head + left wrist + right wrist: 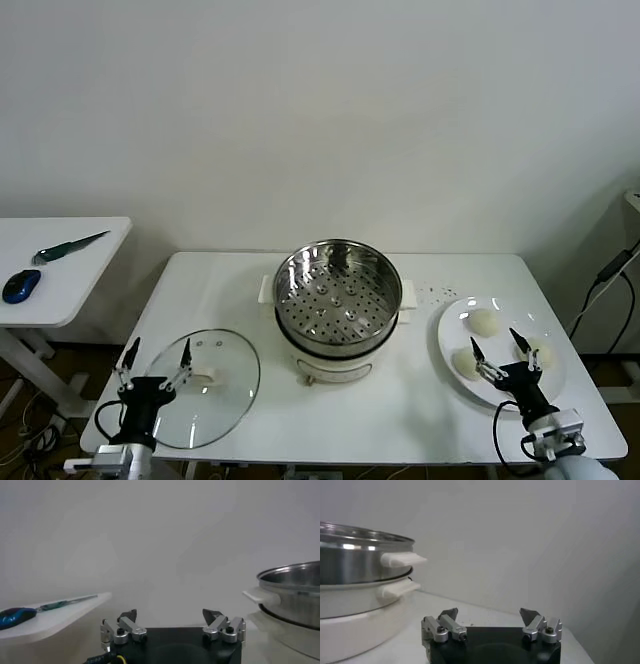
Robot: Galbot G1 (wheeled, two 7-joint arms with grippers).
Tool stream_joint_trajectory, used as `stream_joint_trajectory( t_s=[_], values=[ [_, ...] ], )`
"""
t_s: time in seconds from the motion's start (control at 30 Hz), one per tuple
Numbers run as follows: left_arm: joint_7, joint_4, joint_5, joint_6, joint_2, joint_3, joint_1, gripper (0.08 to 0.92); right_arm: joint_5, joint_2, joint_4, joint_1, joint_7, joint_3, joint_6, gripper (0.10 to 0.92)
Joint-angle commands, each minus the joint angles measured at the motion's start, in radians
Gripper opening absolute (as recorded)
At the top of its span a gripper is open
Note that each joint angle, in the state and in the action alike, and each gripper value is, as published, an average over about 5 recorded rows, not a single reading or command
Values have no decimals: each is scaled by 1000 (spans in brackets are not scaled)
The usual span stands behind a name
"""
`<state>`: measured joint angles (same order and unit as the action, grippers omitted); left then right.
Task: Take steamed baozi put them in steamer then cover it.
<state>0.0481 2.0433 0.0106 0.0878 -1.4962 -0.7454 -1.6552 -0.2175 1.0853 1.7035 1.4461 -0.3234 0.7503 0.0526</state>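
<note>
My left gripper (pixel 153 358), fingers apart and holding nothing, hangs over the table's front-left corner above the cover (pixel 205 388): one round clear glass lid, white bar handle, lying flat. My right gripper (pixel 503 350), also spread and empty, hangs over the white plate (pixel 456 331) at the right edge. Steamed baozi (pixel 484 321): three visible, smooth cream domes. Steamer (pixel 335 296): one shiny perforated steel basket, table centre, empty.

Three baozi (pixel 484 321), one steamer (pixel 336 290), one cover (pixel 205 387), one plate (pixel 452 318).
</note>
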Motion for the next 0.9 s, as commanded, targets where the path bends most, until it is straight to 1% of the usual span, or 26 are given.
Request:
stream_joint_trajectory(
  t_s=[0.03, 0.07, 0.17, 0.23, 0.3, 0.4, 0.53, 0.67, 0.77, 0.9],
  values=[
    [-3, 6, -2, 2, 12, 6, -2, 823, 78, -305, -98, -123, -351, -20, -131, 823],
    [-3, 6, -1, 3, 13, 6, -2, 823, 80, -335, -112, -138, -376, -34, -137, 823],
    [-4, 5, 5, 5, 15, 8, -4, 823, 110, -509, -189, -238, -533, -129, -165, 823],
    [-5, 4, 9, 6, 17, 9, -6, 823, 147, -593, -232, -324, -625, -217, -172, 823],
    [-6, 1, 13, 9, 19, 9, -7, 823, 210, -652, -285, -454, -696, -348, -160, 823],
    [-9, -4, 21, 11, 23, 7, -8, 823, 316, -695, -380, -703, -762, -584, -115, 823],
    [-11, -12, 34, 11, 30, -3, -9, 823, 401, -685, -497, -1038, -807, -898, -55, 823],
    [-12, -22, 43, 11, 36, -15, -6, 823, 442, -617, -627, -1329, -825, -1193, -15, 823],
    [-13, -27, 48, 9, 39, -22, -3, 823, 459, -544, -709, -1463, -840, -1336, 5, 823],
    [-13, -31, 51, 7, 38, -28, 1, 823, 487, -447, -810, -1527, -851, -1428, 26, 823]
  ],
)
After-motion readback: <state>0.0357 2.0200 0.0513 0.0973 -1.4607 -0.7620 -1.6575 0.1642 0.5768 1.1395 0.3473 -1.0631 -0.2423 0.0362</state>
